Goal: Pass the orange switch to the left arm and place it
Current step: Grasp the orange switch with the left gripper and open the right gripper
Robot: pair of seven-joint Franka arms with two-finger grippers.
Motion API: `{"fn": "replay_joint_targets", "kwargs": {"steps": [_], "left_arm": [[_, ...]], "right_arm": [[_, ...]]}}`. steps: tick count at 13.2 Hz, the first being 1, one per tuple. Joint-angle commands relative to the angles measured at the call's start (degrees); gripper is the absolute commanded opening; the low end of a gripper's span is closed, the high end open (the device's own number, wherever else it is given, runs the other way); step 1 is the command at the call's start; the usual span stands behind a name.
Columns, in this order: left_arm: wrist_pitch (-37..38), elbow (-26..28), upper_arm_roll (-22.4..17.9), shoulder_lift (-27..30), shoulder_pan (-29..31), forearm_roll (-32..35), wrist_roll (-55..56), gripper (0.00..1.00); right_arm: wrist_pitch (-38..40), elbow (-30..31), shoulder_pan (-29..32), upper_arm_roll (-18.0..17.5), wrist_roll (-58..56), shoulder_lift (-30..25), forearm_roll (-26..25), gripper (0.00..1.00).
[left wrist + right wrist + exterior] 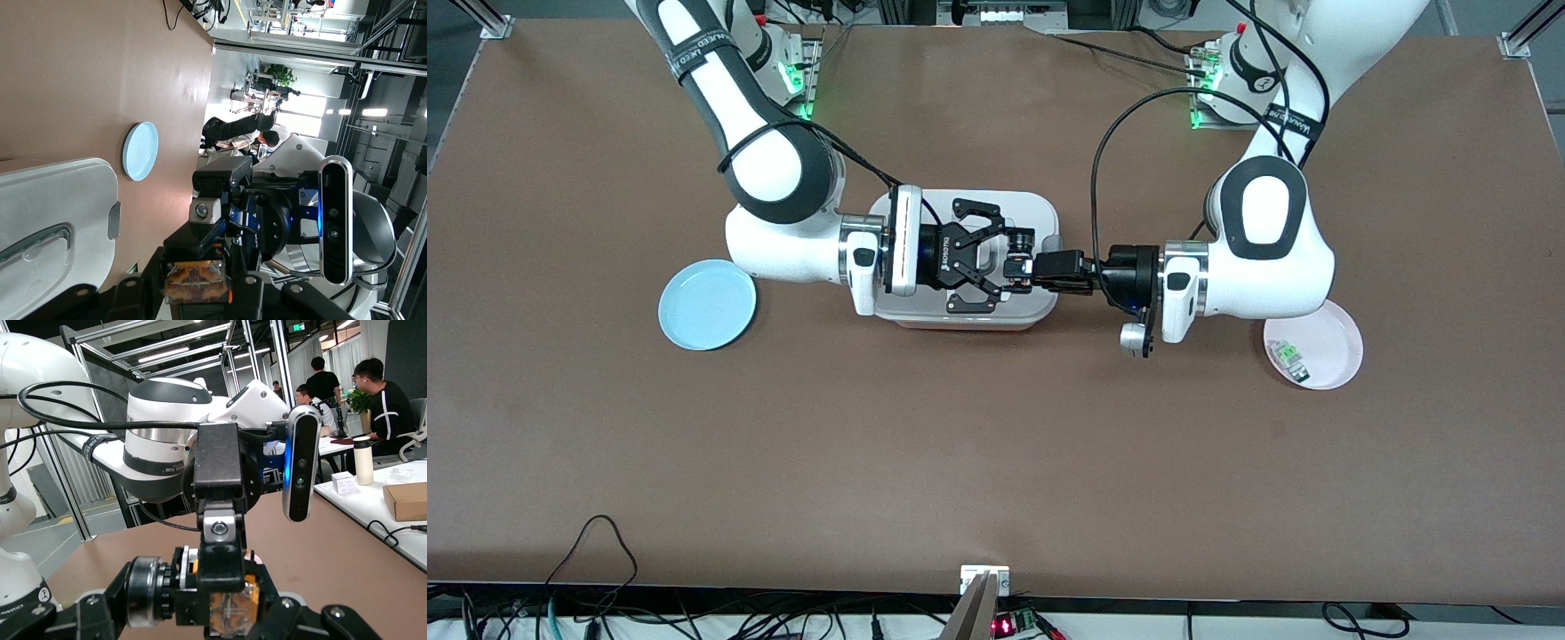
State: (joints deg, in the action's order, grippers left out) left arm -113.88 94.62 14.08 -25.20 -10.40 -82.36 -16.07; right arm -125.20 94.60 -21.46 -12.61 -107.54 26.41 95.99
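Observation:
The orange switch (1017,253), a small black cylinder with an orange body, is held in the air over the white lidded box (1035,212) between both grippers. My left gripper (1028,271) is shut on its orange body (197,283). My right gripper (1014,260) has a finger against each end of the switch (230,610), and the black cylinder end points toward one of those fingers. In the right wrist view the left gripper's upper finger (220,567) lies on top of the switch. The box also shows in the left wrist view (53,200).
A light blue plate (707,304) lies toward the right arm's end of the table. A pink plate (1329,333) holding a green-and-clear component (1289,357) lies toward the left arm's end, partly under the left arm.

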Motion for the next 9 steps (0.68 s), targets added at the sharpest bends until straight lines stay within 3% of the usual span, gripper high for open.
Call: {"fn": "replay_joint_targets", "kwargs": {"steps": [1,6,9], "left_arm": [[0.06,1.18,0.42,1.21,0.82,-0.70,-1.25,0.00],[0.06,0.65,0.07,1.21,0.82,0.00,-1.25,0.00],[0.67,-1.27,-0.02,1.12,2.39,7.44,-1.16,0.00]], "right_arm": [[-0.57,-0.47,0.11,-0.40,2.50,-0.31,1.39,1.00],[1.09,-0.30,2.04,-0.31,2.59,-0.66,0.69,1.00],[2.50,0.32,3.62,-0.31,2.68,-0.75,-0.53,1.00]]}}
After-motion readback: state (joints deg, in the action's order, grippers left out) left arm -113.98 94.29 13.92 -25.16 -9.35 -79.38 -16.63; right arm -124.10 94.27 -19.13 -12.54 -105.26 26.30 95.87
